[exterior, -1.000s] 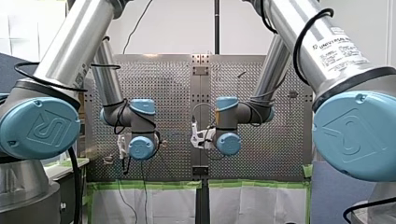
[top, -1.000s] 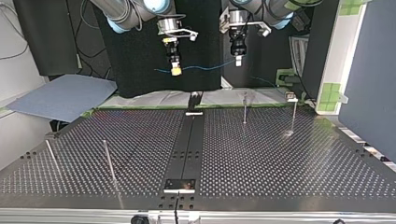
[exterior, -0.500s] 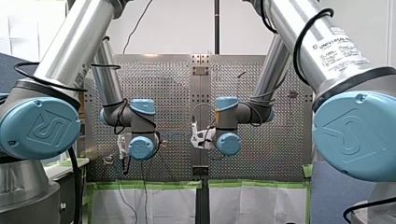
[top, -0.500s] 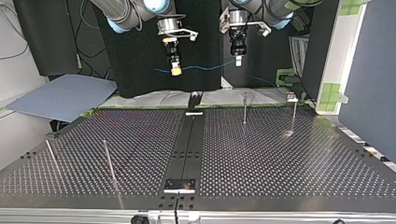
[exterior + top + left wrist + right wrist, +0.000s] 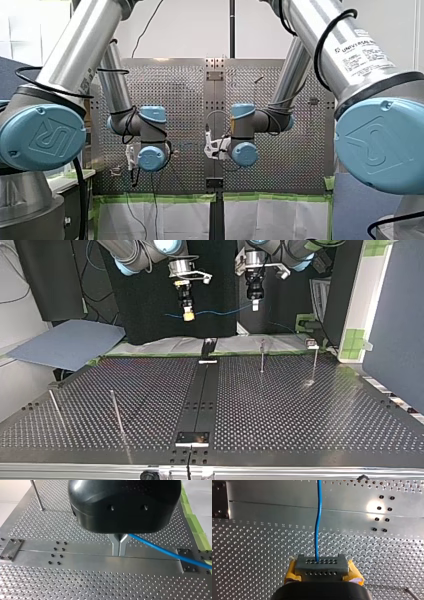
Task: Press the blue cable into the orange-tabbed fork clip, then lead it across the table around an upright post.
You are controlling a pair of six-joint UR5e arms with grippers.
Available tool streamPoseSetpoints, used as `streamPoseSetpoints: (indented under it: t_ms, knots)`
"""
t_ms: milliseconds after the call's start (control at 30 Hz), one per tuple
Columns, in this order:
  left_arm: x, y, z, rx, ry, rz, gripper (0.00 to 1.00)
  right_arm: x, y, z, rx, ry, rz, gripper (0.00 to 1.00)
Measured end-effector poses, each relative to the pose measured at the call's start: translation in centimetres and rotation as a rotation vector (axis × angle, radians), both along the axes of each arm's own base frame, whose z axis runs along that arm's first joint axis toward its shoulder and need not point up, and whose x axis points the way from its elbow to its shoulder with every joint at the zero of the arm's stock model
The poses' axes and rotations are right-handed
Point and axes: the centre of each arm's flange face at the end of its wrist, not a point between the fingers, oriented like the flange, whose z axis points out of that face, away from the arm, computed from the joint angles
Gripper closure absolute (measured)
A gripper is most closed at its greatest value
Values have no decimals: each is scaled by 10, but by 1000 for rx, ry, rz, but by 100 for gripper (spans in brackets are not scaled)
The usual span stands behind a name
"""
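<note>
**Top view, left to right**

**Posts** (image 5: 116, 412): thin metal rods standing upright on the table (image 5: 300, 415). Two are at the left, toward the near edge. Two are at the far right, well apart from the first pair.

**Right gripper** (image 5: 188, 316): hangs left of centre, high above the table's far edge. It is clamped on the cable (image 5: 220, 312). In the right wrist view, the yellow pads (image 5: 292, 571) flank a grey holed block. The cable comes out of the middle of that block and runs straight ahead of the gripper, over the strip (image 5: 200, 400).

**Cable**: thin, round and plain blue, with a slight wave along its length. It is strung between the two grippers in a shallow sag, clear of the table. A short tail passes beyond the right gripper toward the view's left. It touches no post.

**Strip**: a smooth dark band down the table's middle, with perforated plate on either side.

**Left gripper** (image 5: 255, 304): hangs right of centre, near the right gripper and slightly higher. It has a black body. In the left wrist view, the metal fingers (image 5: 115, 546) are pressed together and pinch the cable. The cable leaves from between them above the tips and slants off to the gripper's side. The strip lies below the fingertips.
</note>
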Motion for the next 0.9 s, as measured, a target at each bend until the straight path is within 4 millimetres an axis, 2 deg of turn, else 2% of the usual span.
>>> streamPoseSetpoints:
  t_ms: [200,333,633,800,900]
  knots:
    - [0,0,0,0,0,0,100,0,0,0,0,0,0,100]
    - [0,5,-7,20,20,7,100,4,5,-5,9,17,8,100]
    - [-6,11,-35,62,84,10,100,7,22,-42,68,84,35,100]
    - [-7,11,-40,68,95,10,100,3,26,-66,100,118,35,100]
    - [-7,12,-41,69,96,10,100,2,27,-72,108,126,36,100]
